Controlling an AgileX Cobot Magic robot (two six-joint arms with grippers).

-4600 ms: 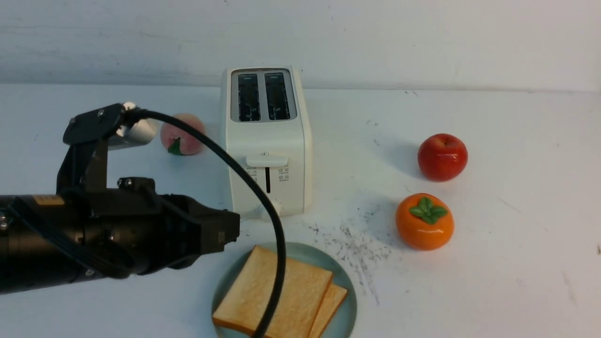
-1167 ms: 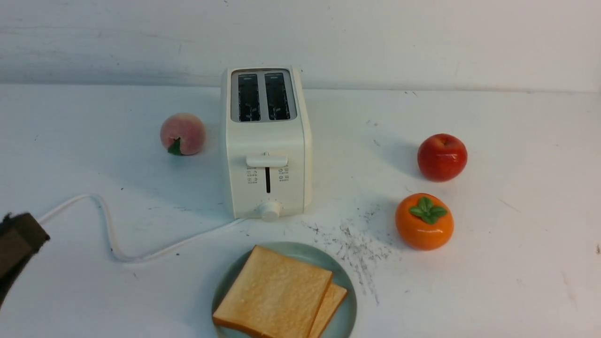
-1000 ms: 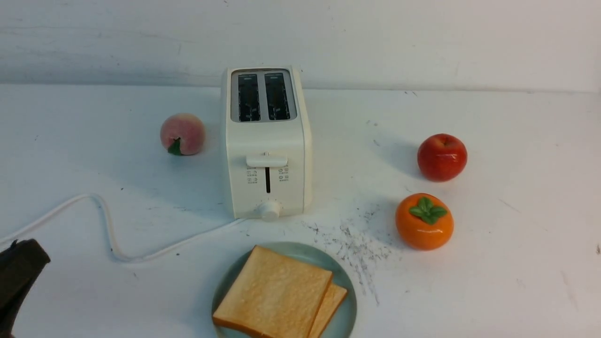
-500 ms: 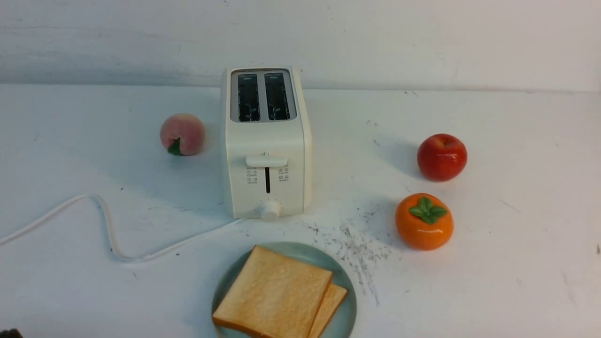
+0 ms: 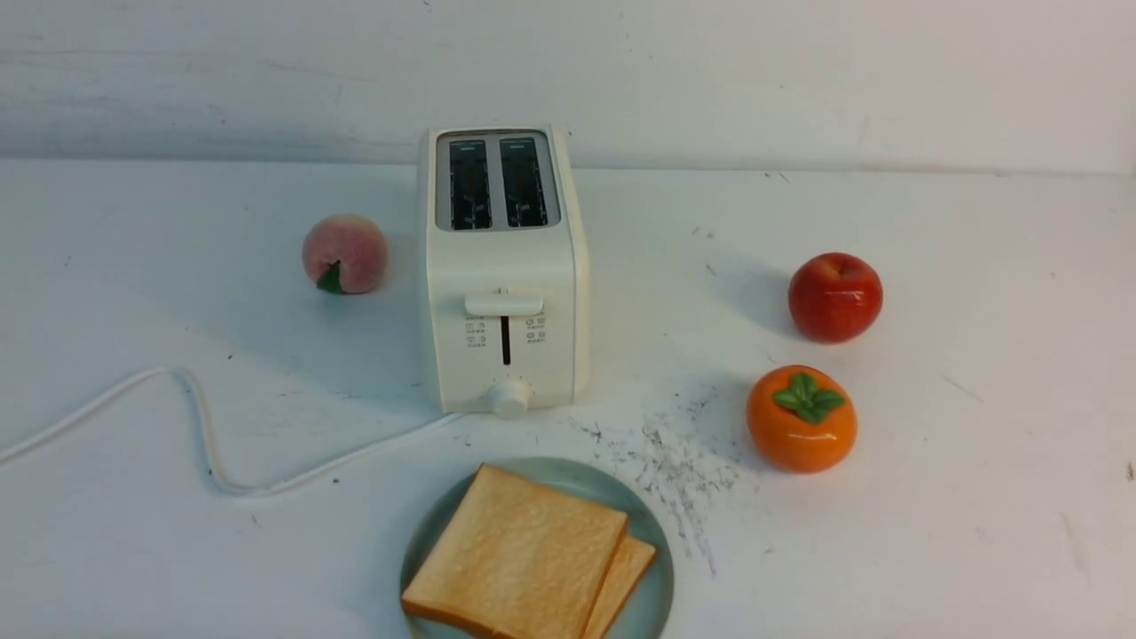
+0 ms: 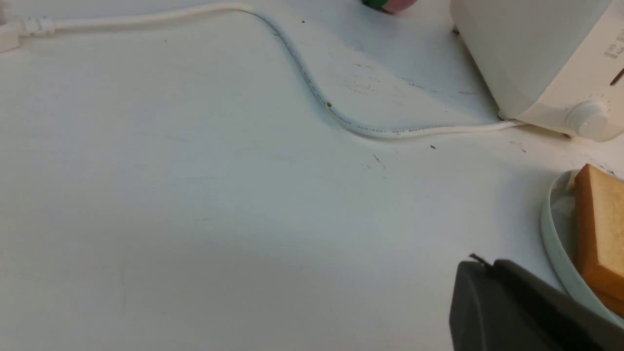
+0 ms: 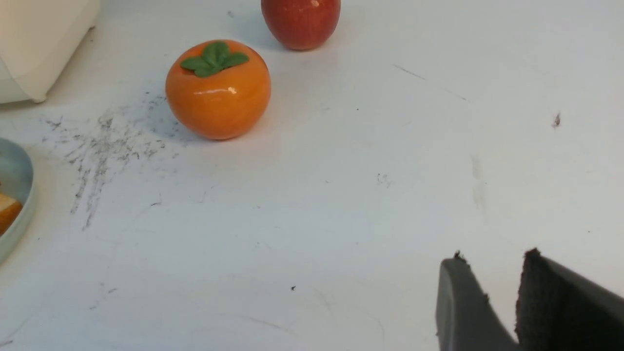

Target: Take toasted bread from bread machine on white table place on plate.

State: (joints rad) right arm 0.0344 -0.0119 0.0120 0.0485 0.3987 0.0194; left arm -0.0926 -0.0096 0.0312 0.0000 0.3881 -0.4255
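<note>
While both grippers hold nothing, two slices lie plated

We find the square, golden-tan toasted bread (image 5: 519, 550) overlapping on the round, pale blue-green plate (image 5: 652, 568), near the boxy cream-white toaster (image 5: 506, 266). We note the black left gripper (image 6: 487, 265) closed, and the black right gripper (image 7: 495, 256) with its fingertips parted.

Left hand (image 6: 482, 265) now gone from the front view's near-left corner.
</note>
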